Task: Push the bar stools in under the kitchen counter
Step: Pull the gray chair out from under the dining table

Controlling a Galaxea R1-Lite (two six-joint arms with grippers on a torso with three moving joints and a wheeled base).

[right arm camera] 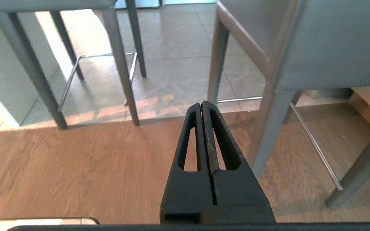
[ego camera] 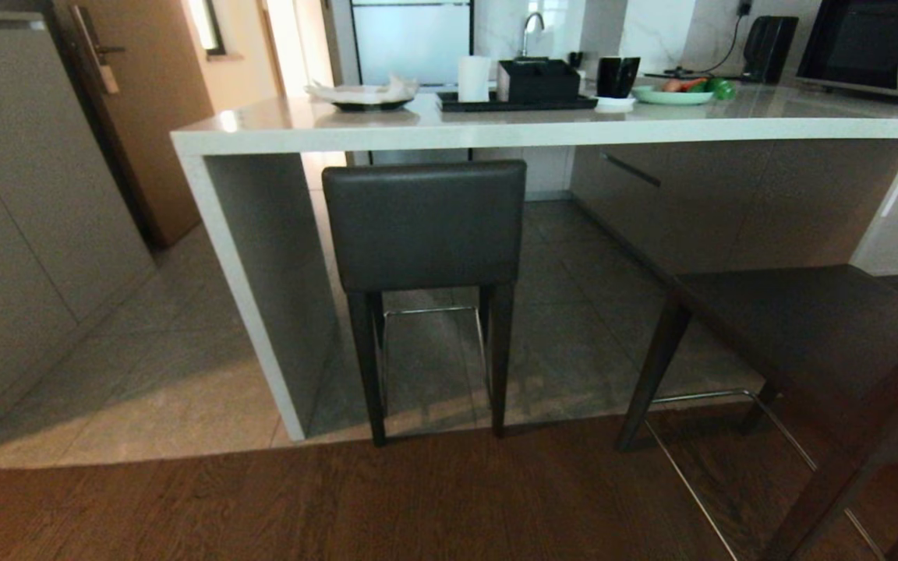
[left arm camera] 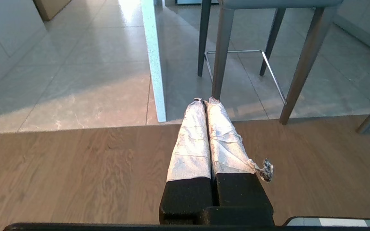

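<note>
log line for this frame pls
left stool: under kitchen counter | right stool: still out | left gripper: shut, empty | right gripper: shut, empty

- The dark grey leather bar stool with slim dark legs and a thin metal footrest bar [ego camera: 424, 226] stands upright, tucked beneath the counter beside its white side panel, backrest facing out just below the top's edge.
- The second matching bar stool [ego camera: 800, 327] stands further right, pulled out onto the wood floor, clear of the counter.
- The long pale stone kitchen counter with a thick white edge [ego camera: 542, 128] spans above both.
</note>
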